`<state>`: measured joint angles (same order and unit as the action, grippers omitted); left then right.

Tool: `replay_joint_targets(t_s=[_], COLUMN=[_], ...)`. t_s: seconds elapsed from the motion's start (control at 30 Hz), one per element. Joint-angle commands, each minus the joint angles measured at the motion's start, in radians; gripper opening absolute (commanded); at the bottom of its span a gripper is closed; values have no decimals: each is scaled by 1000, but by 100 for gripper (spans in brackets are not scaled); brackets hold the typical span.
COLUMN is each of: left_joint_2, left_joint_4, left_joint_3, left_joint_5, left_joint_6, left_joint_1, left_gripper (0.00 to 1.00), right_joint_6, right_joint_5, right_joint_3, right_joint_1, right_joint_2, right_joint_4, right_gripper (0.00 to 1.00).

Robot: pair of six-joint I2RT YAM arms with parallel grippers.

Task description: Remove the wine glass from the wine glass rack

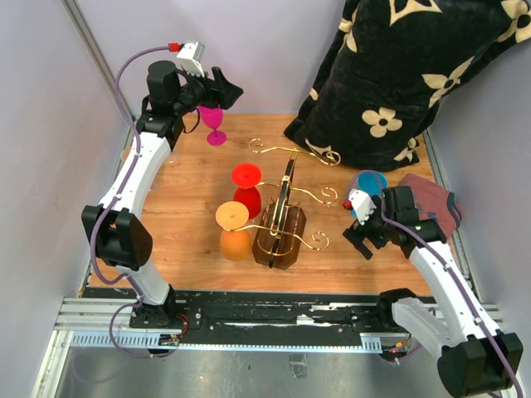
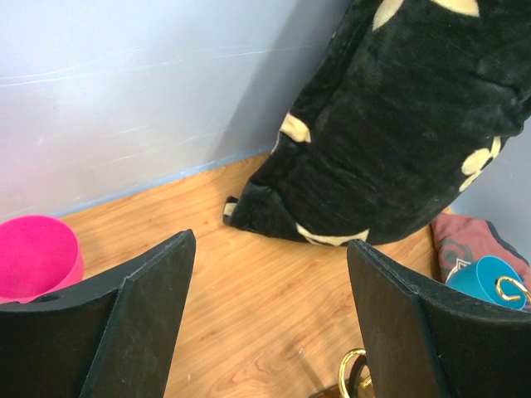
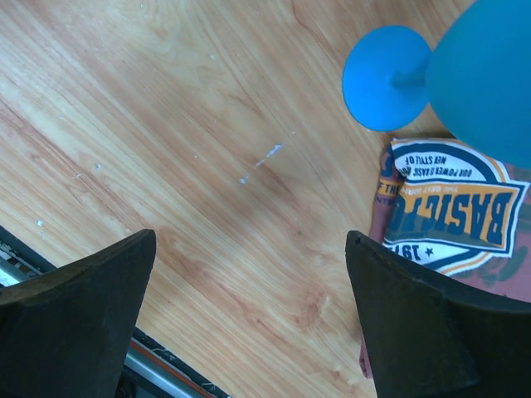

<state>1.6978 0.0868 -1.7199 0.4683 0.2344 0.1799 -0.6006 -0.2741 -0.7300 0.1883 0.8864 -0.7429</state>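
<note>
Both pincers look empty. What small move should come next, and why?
Probably swing the left pincer, open and empty beside the pink glass, toward the red glass on the rack. The red one and the orange glass hang on that arm's side.

Wooden table [image 1: 191,178]: wine glass rack [image 1: 282,240], pink glass [image 1: 216,138], blue glass [image 1: 373,178], black blanket [image 1: 398,75], maroon shirt [image 1: 433,203].

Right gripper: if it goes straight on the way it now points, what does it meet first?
Probably the bare wooden table; the blue wine glass is off to one side.
</note>
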Motion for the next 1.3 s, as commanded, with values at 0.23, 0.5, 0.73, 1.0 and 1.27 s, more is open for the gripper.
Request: replay_joint_targets(t_s=[0.23,0.5,0.73,1.0,1.27], left_joint_2=[-6,76,-34,-277,-368], left_joint_4=[222,536,673,659,663], left_joint_3=[-98,-252,-122,109,220], left_joint_5=[-227,-283,-207,-88,46], left_joint_6=[-44,-18,61,149,146], left_joint_1=[30,35,64,90,92], left_gripper=[77,3,12,19,44], right_joint_6=[49,362,537,589,601], right_joint_5=[100,83,125,121,111], right_joint_3=[-262,-596,-704,-651,-627], right_joint_1=[-35,-26,11,13,12], right_joint_2=[-103,84,149,154,135], right_joint_4=[-202,-318,-348,-288,-271], right_gripper=[93,69,68,68,71])
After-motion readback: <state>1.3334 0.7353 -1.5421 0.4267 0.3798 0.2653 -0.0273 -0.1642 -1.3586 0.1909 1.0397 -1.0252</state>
